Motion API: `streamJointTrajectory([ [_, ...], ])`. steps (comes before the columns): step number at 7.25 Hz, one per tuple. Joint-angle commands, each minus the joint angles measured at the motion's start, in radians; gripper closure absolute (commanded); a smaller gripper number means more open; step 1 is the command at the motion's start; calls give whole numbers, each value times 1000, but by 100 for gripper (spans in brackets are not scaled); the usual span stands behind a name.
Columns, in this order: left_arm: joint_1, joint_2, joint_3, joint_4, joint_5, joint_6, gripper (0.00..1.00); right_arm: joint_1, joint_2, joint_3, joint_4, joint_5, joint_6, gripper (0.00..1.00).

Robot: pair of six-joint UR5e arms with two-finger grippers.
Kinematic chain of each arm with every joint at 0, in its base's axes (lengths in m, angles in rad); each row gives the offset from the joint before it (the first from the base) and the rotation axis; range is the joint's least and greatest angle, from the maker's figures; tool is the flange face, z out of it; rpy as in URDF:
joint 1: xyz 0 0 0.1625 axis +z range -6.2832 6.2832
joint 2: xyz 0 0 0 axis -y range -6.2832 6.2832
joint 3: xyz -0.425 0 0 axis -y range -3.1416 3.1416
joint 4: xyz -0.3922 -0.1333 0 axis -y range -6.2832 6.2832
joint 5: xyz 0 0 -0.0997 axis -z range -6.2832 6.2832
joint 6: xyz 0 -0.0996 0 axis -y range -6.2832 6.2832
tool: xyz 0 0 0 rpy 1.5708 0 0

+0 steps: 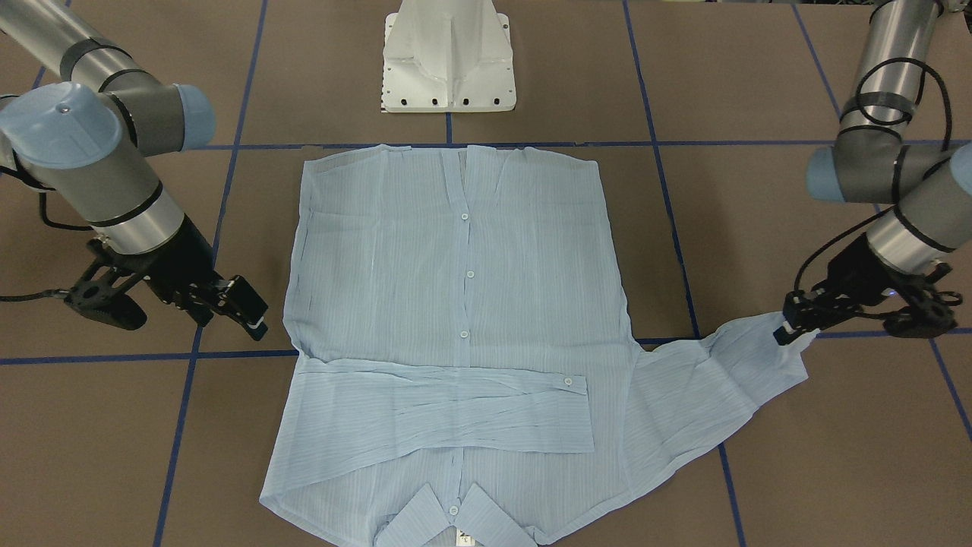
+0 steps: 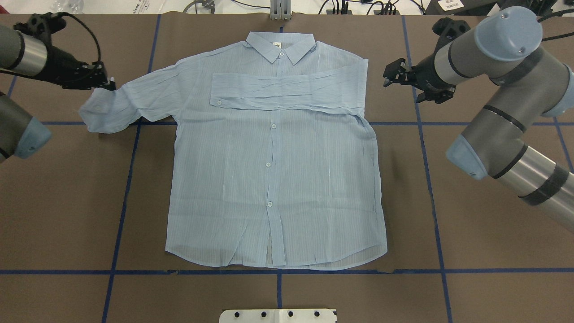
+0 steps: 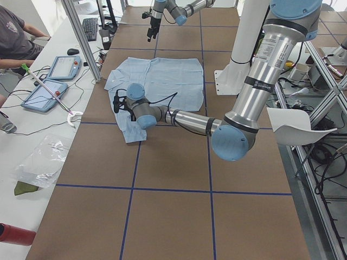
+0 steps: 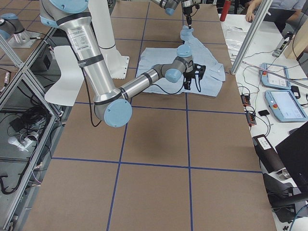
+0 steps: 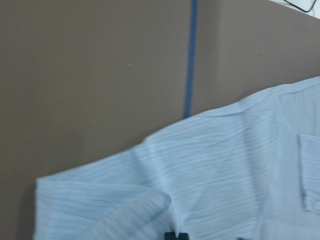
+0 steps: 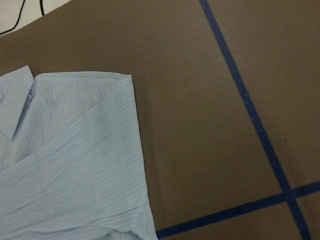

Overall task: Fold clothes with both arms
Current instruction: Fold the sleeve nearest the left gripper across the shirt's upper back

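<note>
The pale blue shirt (image 2: 273,170) lies flat and buttoned on the brown table, collar (image 2: 280,47) at the far side from the robot's base. One sleeve (image 2: 278,92) is folded across the chest. The other sleeve (image 2: 134,103) stretches out sideways, and my left gripper (image 2: 105,83) is shut on its cuff end. The left wrist view shows that sleeve (image 5: 225,170) bunched at the closed fingertips. From the front-facing view the left gripper (image 1: 790,330) holds the cuff well above the table. My right gripper (image 2: 389,74) hovers open beside the shirt's shoulder, apart from the cloth, holding nothing.
The white pedestal base (image 1: 448,57) stands at the shirt's hem side. Blue tape lines (image 2: 128,179) grid the brown table. A bench with tablets (image 3: 43,92), cables and a seated person runs along the collar side of the table.
</note>
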Motion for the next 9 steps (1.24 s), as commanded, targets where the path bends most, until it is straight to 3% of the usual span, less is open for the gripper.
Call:
streamJointTrajectory([
  [1,78,-191,-27,128,28,-244,100,31,-66,25,2,10,-70,1],
  [3,149,-311,-6,164,106,-329,100,39,-90,28,3,5,-79,1],
  [6,244,-530,162,163,241,-433,100,59,-123,30,16,4,-109,1],
  [9,305,-624,273,158,342,-460,100,59,-138,31,25,2,-109,1],
])
